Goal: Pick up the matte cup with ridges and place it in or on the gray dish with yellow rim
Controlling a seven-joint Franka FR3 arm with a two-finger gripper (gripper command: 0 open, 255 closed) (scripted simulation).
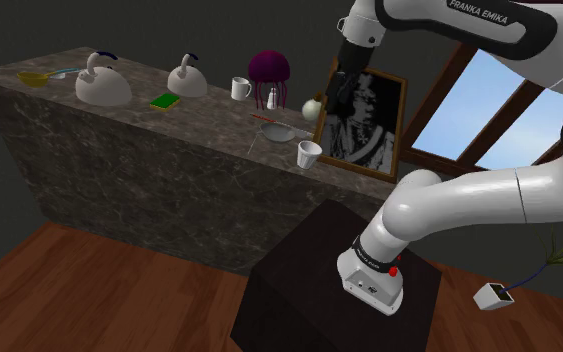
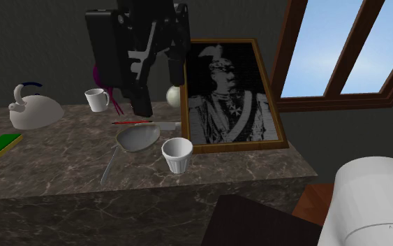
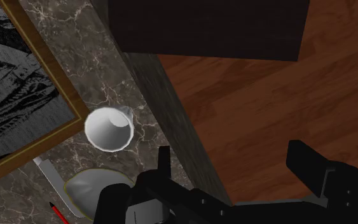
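Observation:
The white ridged cup [image 1: 309, 153] [image 2: 176, 154] [image 3: 107, 129] stands upright near the marble counter's front edge, just in front of the framed portrait. Beside it lies the shallow gray dish [image 1: 279, 132] [image 2: 137, 137] [image 3: 87, 189], with a thin yellow rim. My black gripper [image 1: 343, 95] [image 2: 144, 101] [image 3: 234, 162] hangs well above both. It is open, and its fingers [image 3: 163, 160] stand wide apart with nothing between them. In the wrist view the cup sits off to one side of the fingers, whose gap looks down past the counter's edge onto the wooden floor.
The framed portrait [image 1: 364, 120] [image 2: 230, 94] leans at the counter's end. A red pencil [image 2: 128, 122] and a grey utensil [image 2: 109, 164] lie by the dish. Farther along are a white mug [image 1: 240, 88], two kettles [image 1: 102, 85] and a green slab [image 1: 166, 100]. The dark stand [image 1: 339, 280] is below.

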